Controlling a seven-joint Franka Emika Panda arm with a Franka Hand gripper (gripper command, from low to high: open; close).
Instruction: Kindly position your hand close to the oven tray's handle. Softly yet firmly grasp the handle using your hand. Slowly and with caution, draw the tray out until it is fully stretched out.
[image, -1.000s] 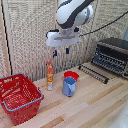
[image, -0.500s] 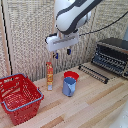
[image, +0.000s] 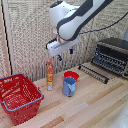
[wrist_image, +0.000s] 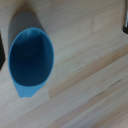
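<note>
Approach phase, before any contact with the rack. End effector (image: 65, 54) of the white arm hangs in the air above the blue pitcher (image: 69, 86) and the red bowl (image: 71, 75), well apart from the toaster oven (image: 112, 56) on the exterior view's right. Its two dark fingers (image: 59, 57) point downward with a gap between them and nothing held, so it reads as released (the wrist view shows the pitcher's mouth, bare wood and parts of dark objects at the left and right edges, no fingertips). Oven tray (image: 94, 73), a dark wire rack, lies on the table (image: 95, 107) just in front of the oven, reaching toward the exterior view's left; its handle (image: 90, 75) is the thin bar along the near edge. A red basket (image: 19, 96) and a slim orange bottle (image: 50, 75) stand farther to the exterior view's left, clear of the likely path.

Judged step: the first one, bringing the end effector close to the handle. Next move calls for travel toward the exterior view's right and downward, passing over the pitcher, with the fingers straddling the bar before closing.
</note>
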